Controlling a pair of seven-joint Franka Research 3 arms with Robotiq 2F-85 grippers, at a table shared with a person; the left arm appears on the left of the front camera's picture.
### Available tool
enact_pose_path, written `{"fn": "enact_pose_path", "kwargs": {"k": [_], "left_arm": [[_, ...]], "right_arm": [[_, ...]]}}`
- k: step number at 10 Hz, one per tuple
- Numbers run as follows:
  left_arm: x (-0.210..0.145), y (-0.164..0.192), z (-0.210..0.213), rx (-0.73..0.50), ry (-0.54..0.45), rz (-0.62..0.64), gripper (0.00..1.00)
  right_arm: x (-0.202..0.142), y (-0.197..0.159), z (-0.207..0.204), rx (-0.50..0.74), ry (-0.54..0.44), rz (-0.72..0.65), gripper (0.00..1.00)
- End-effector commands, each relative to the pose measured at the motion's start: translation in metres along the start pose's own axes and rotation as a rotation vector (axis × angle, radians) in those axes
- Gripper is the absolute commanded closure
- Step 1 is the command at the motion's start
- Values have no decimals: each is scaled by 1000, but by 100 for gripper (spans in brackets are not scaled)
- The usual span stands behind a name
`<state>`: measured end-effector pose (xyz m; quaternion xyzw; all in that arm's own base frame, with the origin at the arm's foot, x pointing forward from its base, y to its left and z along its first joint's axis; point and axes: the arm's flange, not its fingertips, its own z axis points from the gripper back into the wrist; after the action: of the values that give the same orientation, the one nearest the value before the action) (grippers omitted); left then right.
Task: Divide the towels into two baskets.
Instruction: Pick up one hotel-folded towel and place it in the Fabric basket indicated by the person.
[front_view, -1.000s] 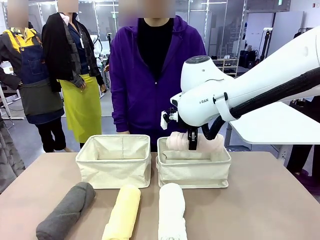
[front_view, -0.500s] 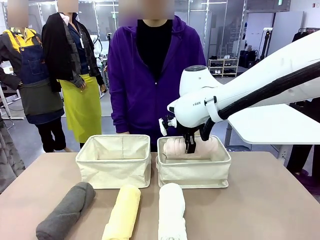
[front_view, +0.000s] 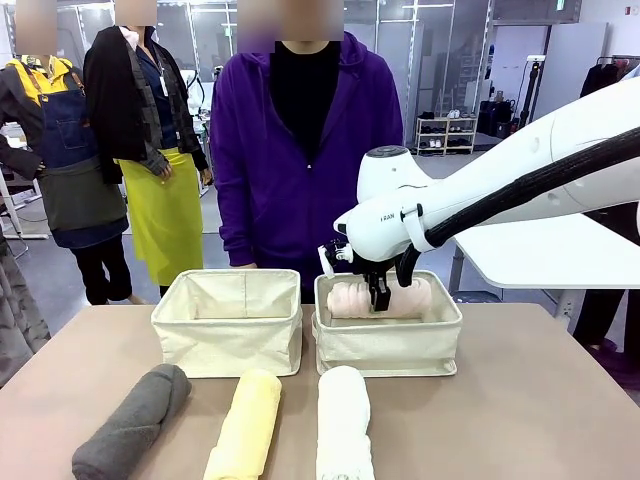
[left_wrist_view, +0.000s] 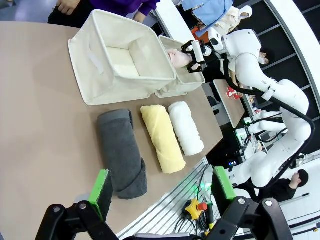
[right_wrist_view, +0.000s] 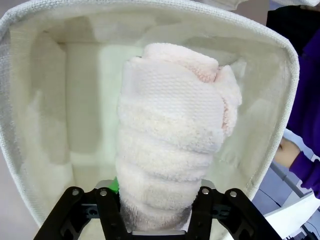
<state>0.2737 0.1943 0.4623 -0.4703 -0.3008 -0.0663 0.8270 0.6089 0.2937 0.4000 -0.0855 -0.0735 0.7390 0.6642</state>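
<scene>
Four rolled terry towels are out, and one of them, the pale pink towel (right_wrist_view: 170, 145), sits right between the fingers of the right pincer (right_wrist_view: 156, 195). It is a thick, plump roll with a nubbly, waffled pile, its loose end folded over at the tip farthest from the fingers. From the right wrist view the roll fills the whole gap between the two black fingers, with a sliver of green pad (right_wrist_view: 114, 184) against one side. Whether the fingers are pinching it or only flanking it, I can't tell.

Below and all around that pincer is the right-hand basket (right_wrist_view: 30, 35), cream canvas with a soft folded rim. The pink roll is down between its walls, reaching lengthways away from the fingers. Seen from the front, the fingertips dip to about rim height, across the roll's middle.

The left pincer (left_wrist_view: 162, 185) hangs wide open with nothing in it. Beyond its fingers on the table (left_wrist_view: 40, 125) lie the dark grey towel (left_wrist_view: 121, 152), nearest its fingers, then the pale yellow towel (left_wrist_view: 161, 137), then the white towel (left_wrist_view: 185, 127), side by side. Past them stands the left-hand basket (left_wrist_view: 100, 75). A person (front_view: 305, 150) in a purple hoodie stands behind both baskets.
</scene>
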Motion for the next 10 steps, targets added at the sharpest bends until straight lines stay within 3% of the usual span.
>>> {"fn": "enact_pose_path", "kwargs": {"k": [1, 2, 4, 5, 10], "left_arm": [[1, 0, 3, -23, -17, -22, 0], [1, 0, 3, -23, -17, -22, 0], [1, 0, 3, -23, -17, -22, 0], [1, 0, 3, -23, -17, -22, 0], [1, 0, 3, -23, -17, -22, 0]], "right_arm": [[-1, -2, 7, 0, 3, 14, 10], [-1, -2, 5, 0, 7, 8, 0], [-4, -1, 3, 1, -1, -17, 0], [-8, 0, 3, -6, 10, -50, 13], [-3, -3, 2, -3, 1, -6, 13]]}}
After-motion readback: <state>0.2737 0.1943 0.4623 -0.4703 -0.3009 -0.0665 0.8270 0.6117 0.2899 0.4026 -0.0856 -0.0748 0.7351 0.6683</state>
